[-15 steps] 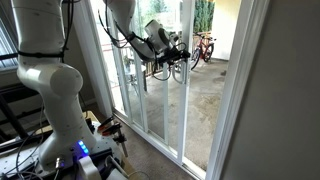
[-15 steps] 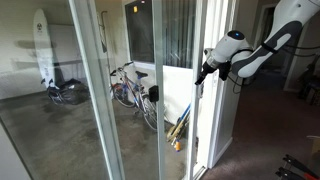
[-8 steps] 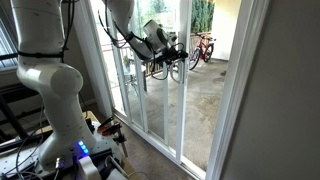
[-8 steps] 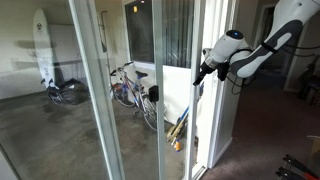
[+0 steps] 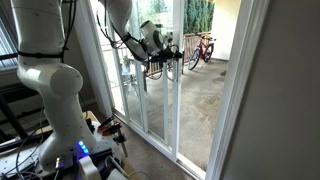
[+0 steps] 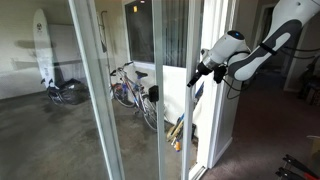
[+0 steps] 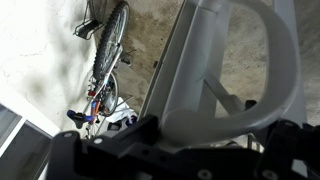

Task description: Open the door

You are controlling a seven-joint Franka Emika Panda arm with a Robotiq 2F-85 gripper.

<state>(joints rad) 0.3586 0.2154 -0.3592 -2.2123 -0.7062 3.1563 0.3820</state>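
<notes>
The door (image 5: pixel 178 105) is a tall sliding glass panel in a narrow white frame. It also shows in another exterior view (image 6: pixel 194 125) and in the wrist view (image 7: pixel 185 70). Its grey D-shaped loop handle (image 7: pixel 272 70) curves across the wrist view. My gripper (image 5: pixel 166 53) is at the handle on the door's edge, about chest high in both exterior views (image 6: pixel 197 73). In the wrist view the dark fingers (image 7: pixel 200 142) sit on either side of the handle's lower bar, wide open. A gap stands open between the door's edge and the jamb.
The robot's white base (image 5: pixel 61 151) stands on a cart by the glass. A second white-framed glass panel (image 6: pixel 88 90) has a handle. Bicycles (image 5: pixel 203 45) (image 6: pixel 128 85) and a surfboard (image 6: pixel 40 45) are on the patio outside. A wall (image 5: pixel 285 100) borders the opening.
The gripper and the door's handled edge have slid sideways together, away from the jamb. The gap between door and jamb is wider than one second ago.
</notes>
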